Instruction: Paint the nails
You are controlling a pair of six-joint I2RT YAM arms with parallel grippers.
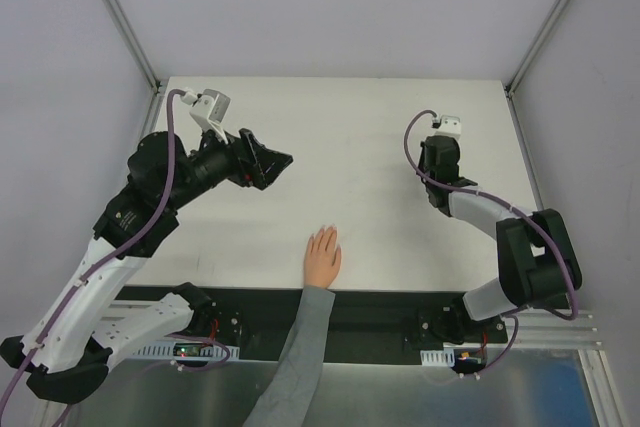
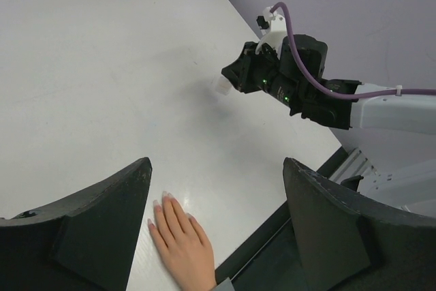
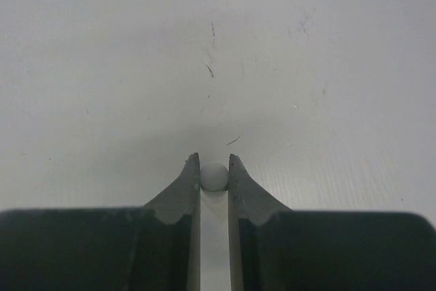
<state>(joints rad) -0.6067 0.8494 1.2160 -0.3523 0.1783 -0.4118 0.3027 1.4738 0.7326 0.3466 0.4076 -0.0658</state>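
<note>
A pale hand (image 1: pixel 322 257) in a grey sleeve lies flat near the table's front edge, fingers together and pointing away. Its nails (image 2: pixel 163 200) show pale at the fingertips, also seen from above (image 1: pixel 325 232). My left gripper (image 1: pixel 276 161) hangs open above the table to the hand's left; in its wrist view (image 2: pixel 216 165) the hand (image 2: pixel 182 242) lies between and below the wide fingers. My right gripper (image 1: pixel 436 159) is at the right, apart from the hand, and shut (image 3: pixel 214 161) on a small white bottle (image 3: pixel 214 176), also seen from the left wrist (image 2: pixel 221 87).
The white table (image 1: pixel 340 137) is walled by grey panels at the back and sides. A black rail (image 1: pixel 370 307) with the arm bases runs along the front edge. The sleeved forearm (image 1: pixel 295 367) reaches in across that rail.
</note>
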